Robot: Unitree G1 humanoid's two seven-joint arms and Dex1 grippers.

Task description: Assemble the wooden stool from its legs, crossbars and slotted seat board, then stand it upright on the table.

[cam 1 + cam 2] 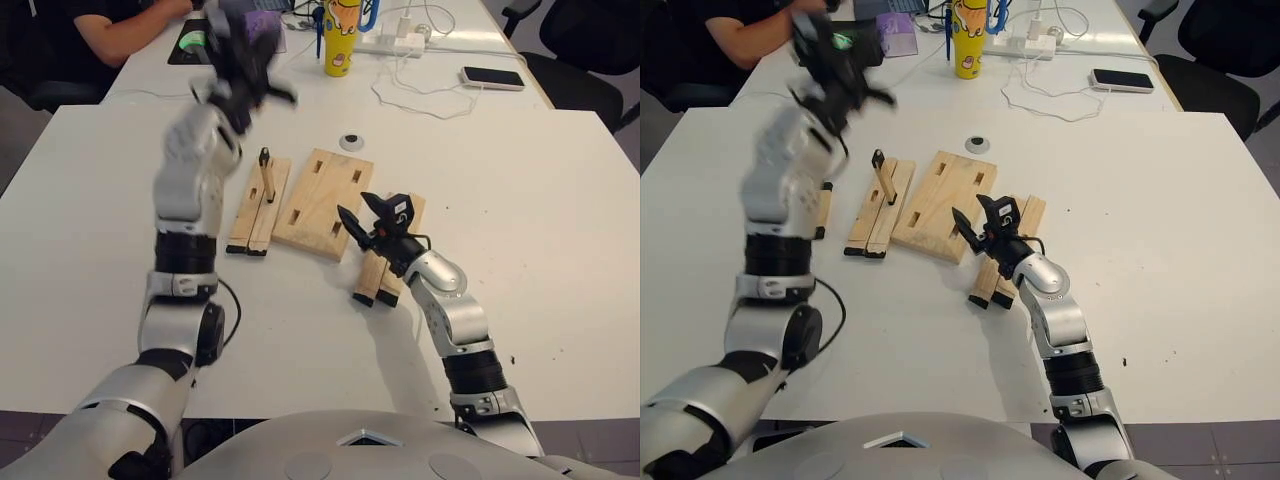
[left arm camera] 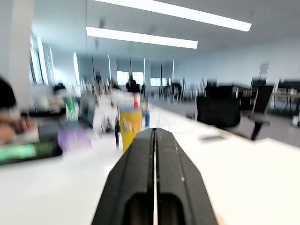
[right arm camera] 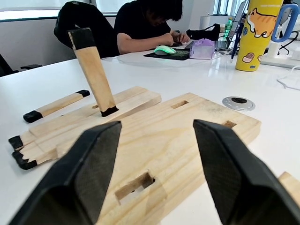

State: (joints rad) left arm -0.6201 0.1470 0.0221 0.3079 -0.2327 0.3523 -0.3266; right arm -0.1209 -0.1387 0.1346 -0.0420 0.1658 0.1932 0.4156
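Broad white desk [image 1: 540, 230], plain surface running out to right edge. Flat mid-desk: pale slotted wooden seat board [image 1: 322, 200], black-tipped wooden legs [image 1: 258, 205] just beside. Right claw [image 3: 157, 129] spread wide, empty, at board's near corner. Left claw [image 2: 154, 136] pressed closed, empty, raised high.

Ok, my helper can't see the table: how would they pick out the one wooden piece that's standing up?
Find the broad slotted seat board on the white table. Beside it, on the robot's left, two leg planks lie side by side. The short black-tipped stick rises from them, the only wood not lying flat.
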